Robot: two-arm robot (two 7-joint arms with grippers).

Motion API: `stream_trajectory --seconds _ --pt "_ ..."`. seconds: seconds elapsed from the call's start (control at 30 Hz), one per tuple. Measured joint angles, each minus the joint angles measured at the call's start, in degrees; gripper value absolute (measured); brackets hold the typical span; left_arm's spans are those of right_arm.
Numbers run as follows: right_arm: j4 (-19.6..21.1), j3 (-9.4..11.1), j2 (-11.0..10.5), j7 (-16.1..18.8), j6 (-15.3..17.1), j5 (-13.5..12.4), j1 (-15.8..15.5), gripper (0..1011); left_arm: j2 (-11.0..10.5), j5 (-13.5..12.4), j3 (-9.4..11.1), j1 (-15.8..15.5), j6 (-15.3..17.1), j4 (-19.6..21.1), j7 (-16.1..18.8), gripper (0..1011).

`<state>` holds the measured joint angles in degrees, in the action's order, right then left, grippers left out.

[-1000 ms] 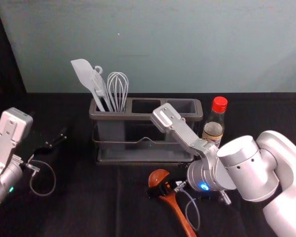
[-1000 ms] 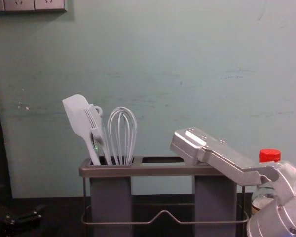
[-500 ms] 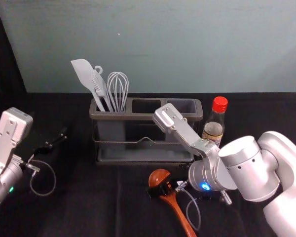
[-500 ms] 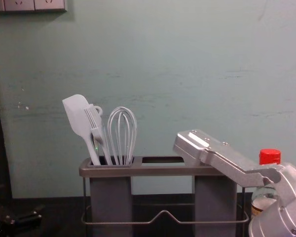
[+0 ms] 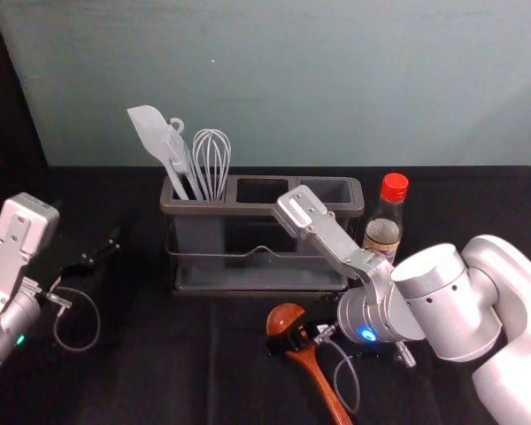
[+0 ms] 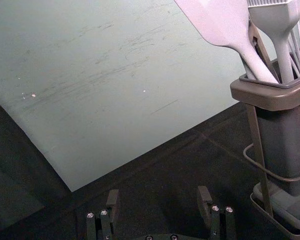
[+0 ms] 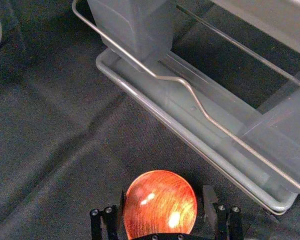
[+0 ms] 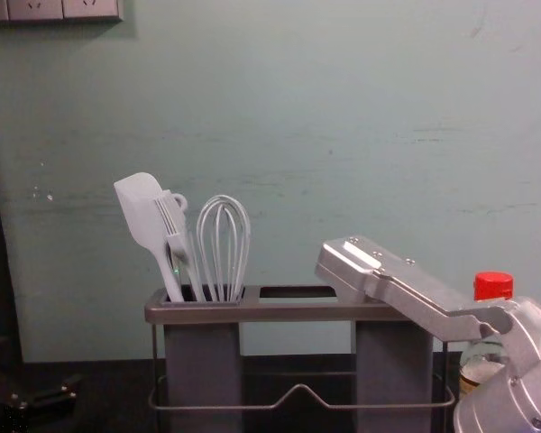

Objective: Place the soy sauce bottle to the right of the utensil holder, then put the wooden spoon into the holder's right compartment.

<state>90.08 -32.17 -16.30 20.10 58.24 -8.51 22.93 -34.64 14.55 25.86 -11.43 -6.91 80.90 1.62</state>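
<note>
The right gripper (image 5: 288, 340) is low over the wooden spoon (image 5: 323, 387), which lies in front of the holder, handle toward the front edge. In the right wrist view the right gripper (image 7: 164, 201) is open, its fingers on either side of the spoon bowl (image 7: 161, 204). The utensil holder (image 5: 248, 209) has white utensils in its left compartment; the middle and right ones hold nothing visible. The soy sauce bottle (image 5: 384, 221), red-capped, stands upright right of the holder, partly behind the right arm. The left gripper (image 5: 101, 253) is parked at left; its wrist view shows the left gripper (image 6: 158, 199) open.
The right arm's silver wrist housing (image 8: 397, 280) reaches in front of the holder's right part and the bottle. A thin cable (image 5: 345, 381) loops beside the spoon handle. The holder's wire rail (image 7: 190, 90) and tray edge are close beyond the spoon bowl.
The right arm has shifted very slightly to the right. The bottle, holder, spoon and left arm look the same as before.
</note>
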Motion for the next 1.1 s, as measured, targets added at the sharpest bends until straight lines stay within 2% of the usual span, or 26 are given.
stream_trajectory --seconds 0.23,0.43,0.8,0.87,1.1 --pt "0.0 0.0 0.0 0.0 0.0 0.0 0.0 979 0.0 0.0 0.0 0.0 0.0 0.0 0.0 1011" --pt "0.1 -0.1 0.0 -0.1 0.1 0.0 0.0 842 0.0 0.0 0.0 0.0 0.0 0.0 0.0 1011" --pt "0.3 0.0 -0.1 -0.2 0.0 0.0 -0.2 835 0.0 0.0 0.0 0.0 0.0 0.0 0.0 1011" --pt "1.1 0.3 -0.1 -0.4 -0.6 0.2 -0.8 835 0.0 0.0 0.0 0.0 0.0 0.0 0.0 1011" --pt "6.3 2.9 -0.6 -1.4 -5.9 1.4 -4.6 836 0.0 0.0 0.0 0.0 0.0 0.0 0.0 1011"
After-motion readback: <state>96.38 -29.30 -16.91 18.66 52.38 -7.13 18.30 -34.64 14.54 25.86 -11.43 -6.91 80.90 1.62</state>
